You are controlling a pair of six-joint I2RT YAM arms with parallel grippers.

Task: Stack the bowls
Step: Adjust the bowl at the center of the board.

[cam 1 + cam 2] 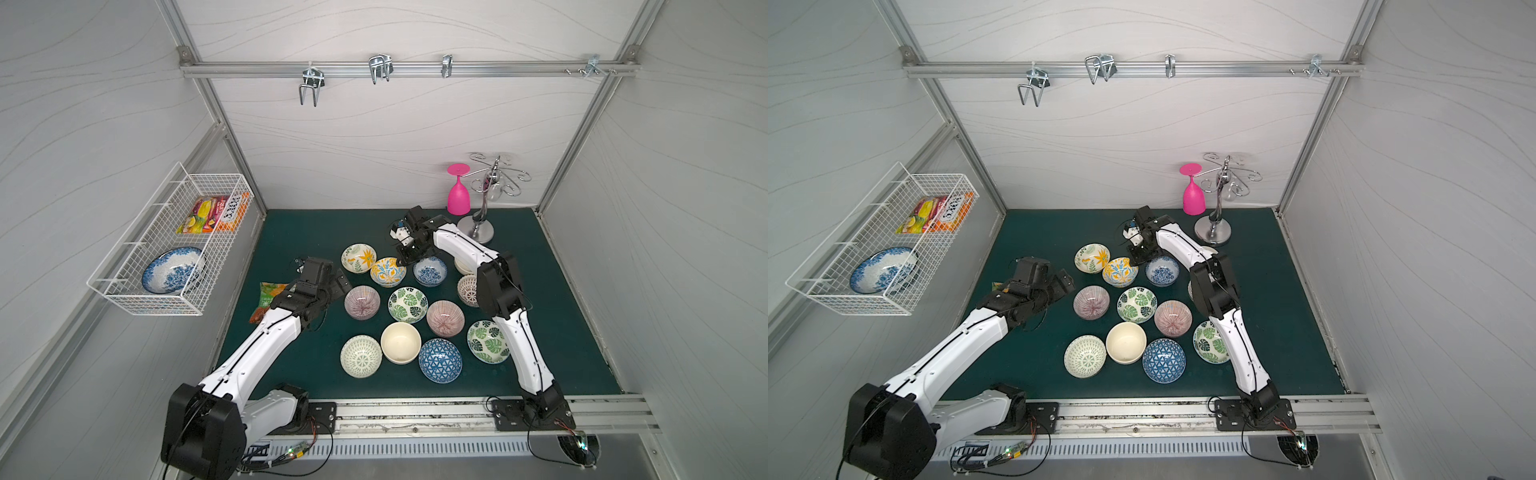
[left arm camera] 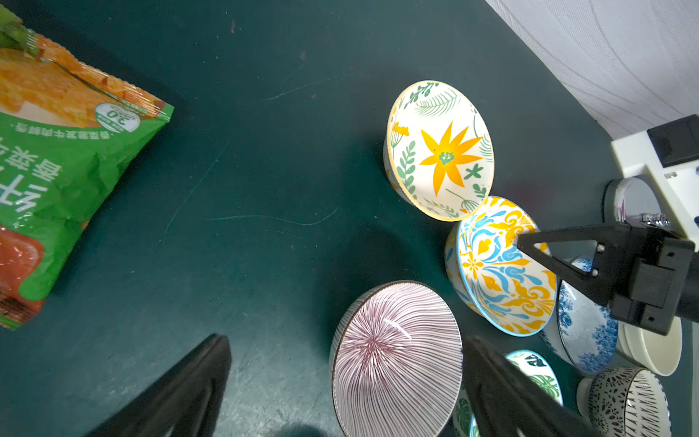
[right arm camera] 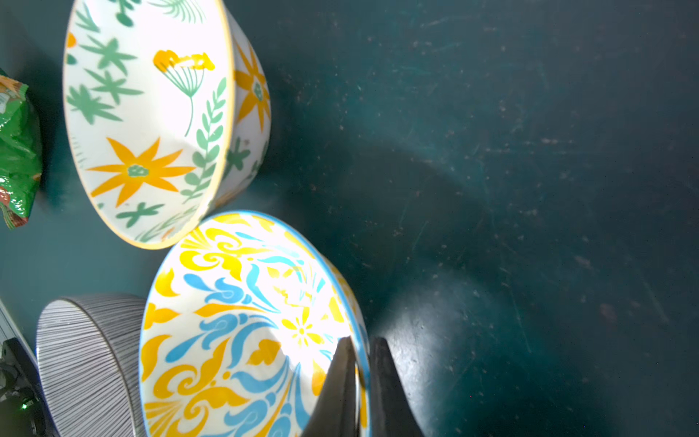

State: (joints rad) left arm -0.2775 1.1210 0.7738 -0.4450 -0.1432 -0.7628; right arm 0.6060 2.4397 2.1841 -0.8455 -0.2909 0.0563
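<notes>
Your right hand (image 3: 362, 340) is pinching the yellow-and-blue bowl (image 3: 234, 333) by its rim, your left hand (image 2: 346, 337) is hanging open, and most bowls (image 1: 400, 343) are sitting unstacked.

Small ceramic bowls (image 1: 407, 304), clustered rim-up

Pretty boxed-in setup tbh: white wall panels (image 1: 395, 133) with a wavy grain on three sides, aluminium frame posts (image 1: 582, 137) in the corners, a rail (image 1: 415, 68) with metal hooks (image 1: 311, 79) across the top of both top views, dark green mat (image 1: 299, 232) for a floor. Light's soft and even.
</notes>
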